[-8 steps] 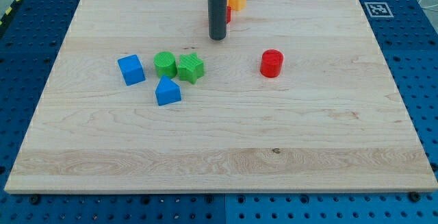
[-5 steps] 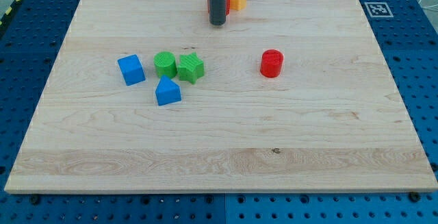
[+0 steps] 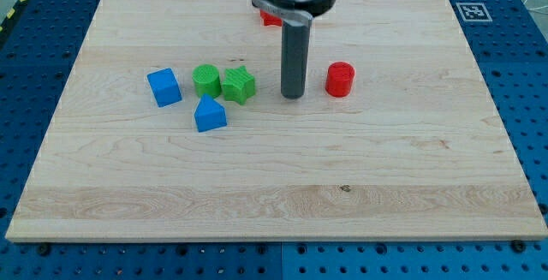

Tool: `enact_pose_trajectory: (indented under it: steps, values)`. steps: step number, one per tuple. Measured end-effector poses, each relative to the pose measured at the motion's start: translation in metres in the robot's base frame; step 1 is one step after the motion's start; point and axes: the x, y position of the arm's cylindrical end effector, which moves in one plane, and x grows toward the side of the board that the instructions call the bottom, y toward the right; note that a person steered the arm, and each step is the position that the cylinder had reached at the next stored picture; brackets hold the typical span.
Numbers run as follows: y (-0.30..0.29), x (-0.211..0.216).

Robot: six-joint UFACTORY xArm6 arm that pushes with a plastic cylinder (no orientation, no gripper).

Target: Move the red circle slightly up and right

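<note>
My tip [image 3: 293, 97] rests on the wooden board [image 3: 411, 186], just left of the red cylindrical circle block [image 3: 340, 80], not touching; no jaws exist on this rod; the up-right push is judged not yet begun.

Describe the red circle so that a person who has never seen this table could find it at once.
On the wooden board, look a little toward the view's right of centre, in the upper half. The red circle stands there alone, just to the view's right of my tip. It is a short red cylinder, while the blocks at the view's left are blue and green.
</note>
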Motion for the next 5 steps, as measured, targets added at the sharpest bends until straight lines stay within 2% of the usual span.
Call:
enact_pose_trajectory:
  steps: [2,5]
  values:
    - [0.041,0.012]
    - [0.041,-0.025]
